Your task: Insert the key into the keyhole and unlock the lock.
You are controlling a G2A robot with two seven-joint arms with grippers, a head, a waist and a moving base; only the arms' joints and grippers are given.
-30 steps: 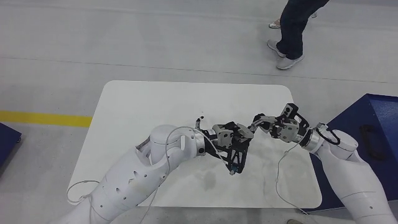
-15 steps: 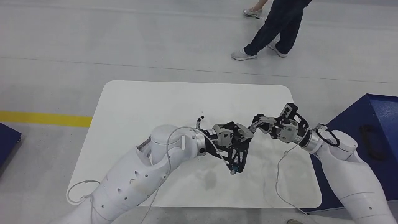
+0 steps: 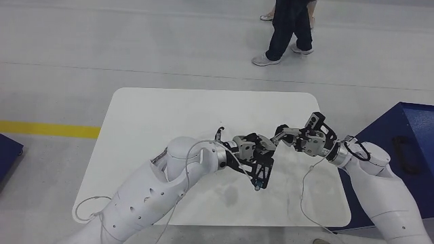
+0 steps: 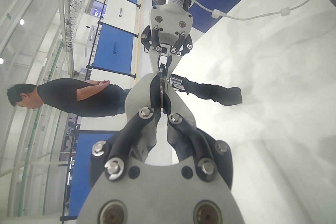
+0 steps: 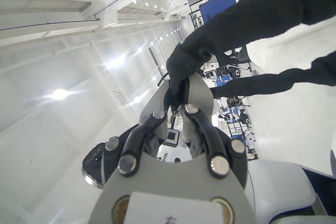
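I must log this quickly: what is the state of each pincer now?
Left pincer: closed on the key.
Right pincer: closed on the black woven strap.

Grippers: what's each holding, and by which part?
Left gripper is shut on a thin flat metal piece, likely the key, pinched edge-on. Right gripper is shut on the black fabric-sleeved lock, at one end.

Bright, even overhead light; ceiling lamps (image 5: 59,94) flare; wrist views bend at edges.
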